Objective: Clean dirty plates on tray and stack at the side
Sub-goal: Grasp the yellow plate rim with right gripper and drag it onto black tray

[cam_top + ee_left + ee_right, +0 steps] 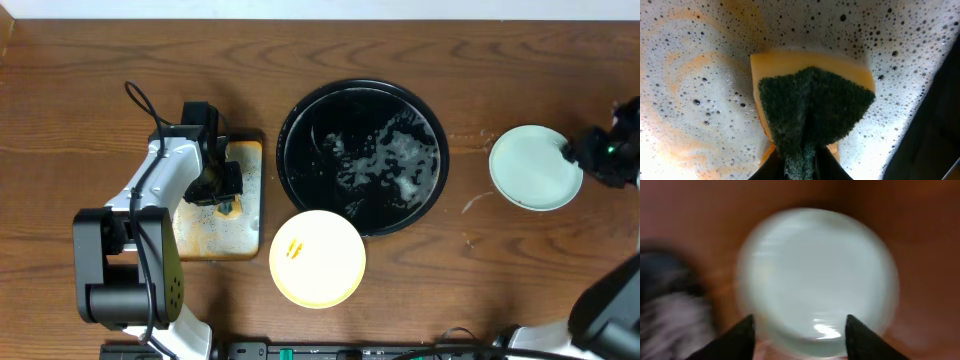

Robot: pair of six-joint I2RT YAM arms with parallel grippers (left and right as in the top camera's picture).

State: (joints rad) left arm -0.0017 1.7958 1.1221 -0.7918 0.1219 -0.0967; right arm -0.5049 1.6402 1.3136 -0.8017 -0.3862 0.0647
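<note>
Overhead, left tool (225, 192) grip unclear — wrist view shows it clamped on sponge (812, 107); right tool (800, 330) apart at plate (817, 270) edge.

A plate (535, 167) lies just left of the right tool (575, 152), the tray (300, 120) further left, a second plate (317, 257) at its near rim; under the left tool (222, 190), the sponge (812, 100) in a pan (215, 240)

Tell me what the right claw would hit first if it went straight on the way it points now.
The pale blue-green plate: the right claw, open, points straight down at its face. The wrist view is blurred, so how near the plate is cannot be told.
</note>
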